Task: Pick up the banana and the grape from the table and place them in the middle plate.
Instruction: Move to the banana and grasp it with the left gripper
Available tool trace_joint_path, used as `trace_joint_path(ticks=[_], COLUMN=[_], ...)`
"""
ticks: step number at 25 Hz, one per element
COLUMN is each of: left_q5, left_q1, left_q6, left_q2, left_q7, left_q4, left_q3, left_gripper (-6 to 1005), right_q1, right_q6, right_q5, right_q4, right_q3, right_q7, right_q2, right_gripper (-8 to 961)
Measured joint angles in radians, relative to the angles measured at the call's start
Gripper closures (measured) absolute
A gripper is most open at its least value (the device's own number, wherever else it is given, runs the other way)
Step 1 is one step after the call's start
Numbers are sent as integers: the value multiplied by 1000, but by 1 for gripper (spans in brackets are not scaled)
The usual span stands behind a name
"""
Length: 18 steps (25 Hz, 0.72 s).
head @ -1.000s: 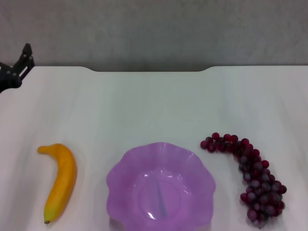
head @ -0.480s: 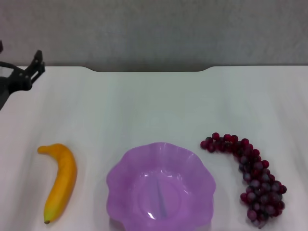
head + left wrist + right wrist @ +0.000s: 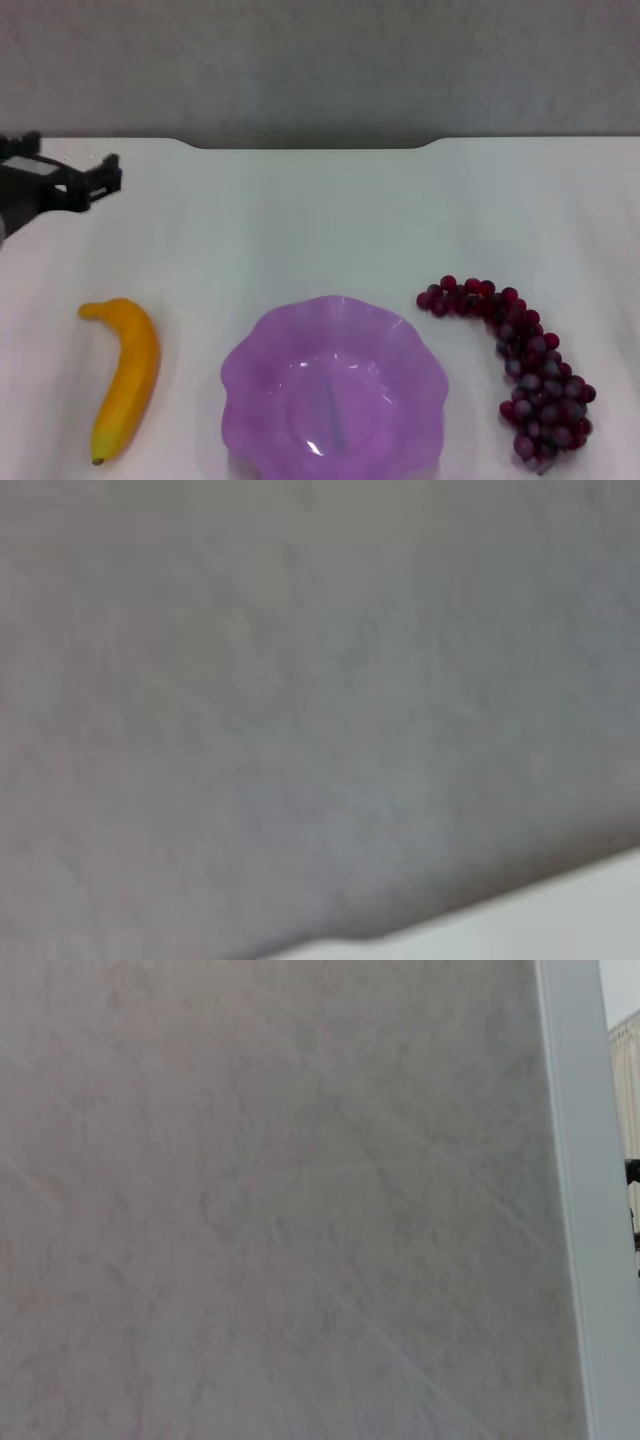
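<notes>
Three things lie along the near part of a wide white table (image 3: 320, 215), seen from the head camera. On the robot's left, a yellow-orange banana (image 3: 125, 375) lies curved, its dark tip toward the near edge. At the centre sits the middle plate (image 3: 270, 350), a translucent purple bowl with a wavy rim, holding nothing. On the robot's right, a long bunch of dark red grapes (image 3: 520, 370) curves from beside the plate's far rim toward the near edge. Banana and grapes each lie apart from the plate. The left gripper (image 3: 105, 182) is at the far left over the table, well apart from the banana, holding nothing; it is wide open. The right gripper is out of sight. Both wrist cameras show mostly grey wall.
</notes>
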Motion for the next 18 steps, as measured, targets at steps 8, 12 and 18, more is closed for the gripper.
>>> trace_joint_path(ticks=[8,12,18], left_q5=[7,7,7], left_q1=[-164,-244,-324], left_q6=[-468,-596,-671], left_q2=[0,0,0], left_q7=[-71,-101,-149], left_q4=[-46,-4,108], left_q3=[-34,-39,-39], left_gripper=[123,123,124], right_q1=[-1,-1,-2], right_q6=[0,0,0], right_q5=[-2,-2,-2], right_q4=[-7,-9,-16], right_q3=[2,2,2], right_q7=[-1,-1,-1], right_q2=[0,0,0], right_gripper=[296,297,298])
